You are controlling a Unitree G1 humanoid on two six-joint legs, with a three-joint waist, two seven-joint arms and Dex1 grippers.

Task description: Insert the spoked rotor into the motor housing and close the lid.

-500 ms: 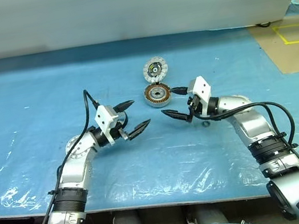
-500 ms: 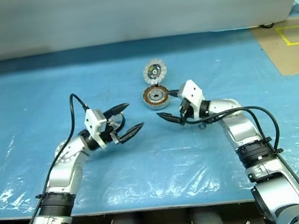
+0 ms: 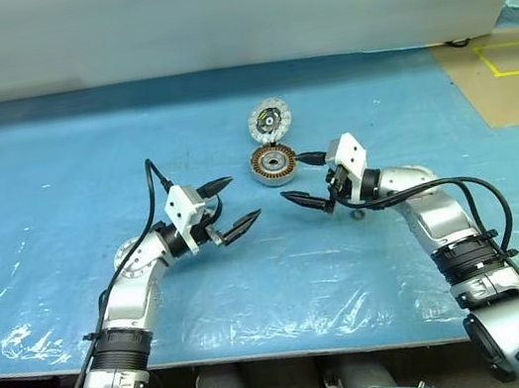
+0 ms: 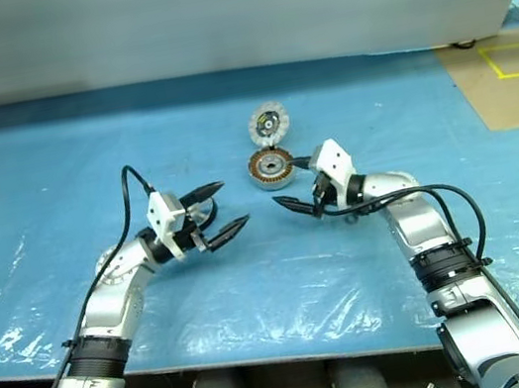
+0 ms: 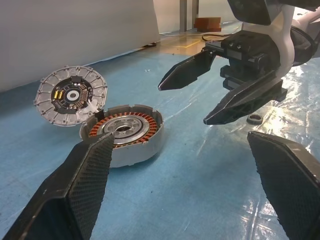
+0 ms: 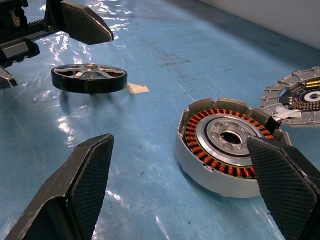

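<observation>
Housing (image 3: 273, 163) sits open, lid (image 3: 268, 119) just behind it; your left gripper (image 3: 229, 204) and right gripper (image 3: 304, 181) both hang wide open, empty.

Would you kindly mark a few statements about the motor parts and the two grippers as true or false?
1. The motor housing already holds the spoked rotor. False: the rotor lies on the blue sheet, apart from it.
2. The lid lies beside the housing, not over it. True.
3. The left gripper grips the lid. False: it is open and empty.
4. The right gripper is open. True.
5. Copper windings show inside the housing. True.
</observation>
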